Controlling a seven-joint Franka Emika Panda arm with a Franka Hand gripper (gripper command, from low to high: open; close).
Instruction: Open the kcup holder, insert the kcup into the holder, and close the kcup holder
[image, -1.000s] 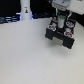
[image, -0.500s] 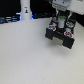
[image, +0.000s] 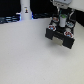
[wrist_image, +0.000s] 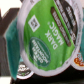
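Gripper (image: 62, 20) holds kcup (wrist_image: 46, 42) over holder (image: 61, 36) — barely moved since a second ago; insertion pending.

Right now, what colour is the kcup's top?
Bright green with white print, clearest in the wrist view: kcup.

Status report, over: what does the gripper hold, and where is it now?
Gripper shut on the kcup, green top facing the wrist view. Hanging above the kcup holder, tray out. Other pods sit in slots below.
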